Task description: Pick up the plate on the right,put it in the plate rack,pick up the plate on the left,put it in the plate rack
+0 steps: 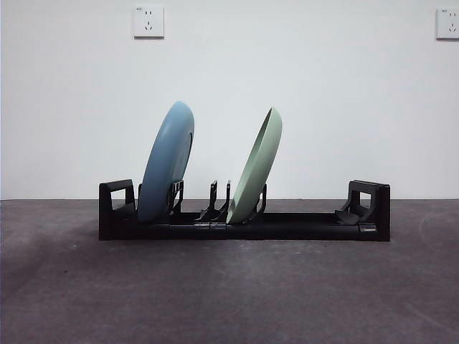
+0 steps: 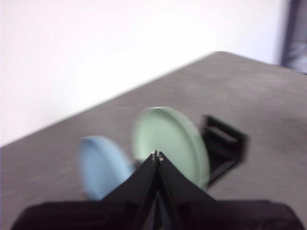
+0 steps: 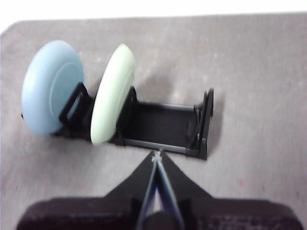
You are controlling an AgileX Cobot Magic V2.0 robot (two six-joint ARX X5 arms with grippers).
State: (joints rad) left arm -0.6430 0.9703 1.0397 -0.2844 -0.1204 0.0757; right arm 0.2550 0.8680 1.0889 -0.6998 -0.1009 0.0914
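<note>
Front view holds no arm at all: only the plate rack (image 1: 244, 223) on the grey desk (image 1: 229, 294), with the blue plate (image 1: 166, 162) standing in the slot by one looped end and the green plate (image 1: 256, 166) leaning in a slot near the middle, the two well apart. Each wrist view adds its own gripper. Left gripper (image 2: 157, 155) has its tips pressed together and holds nothing, and beyond it, blurred, the green plate (image 2: 169, 141) and blue plate (image 2: 101, 165) show their faces. Right gripper (image 3: 156, 155) is likewise pinched closed and empty, hanging high and well away from the rack, with both plates (image 3: 53, 85) (image 3: 112, 92) farther off.
</note>
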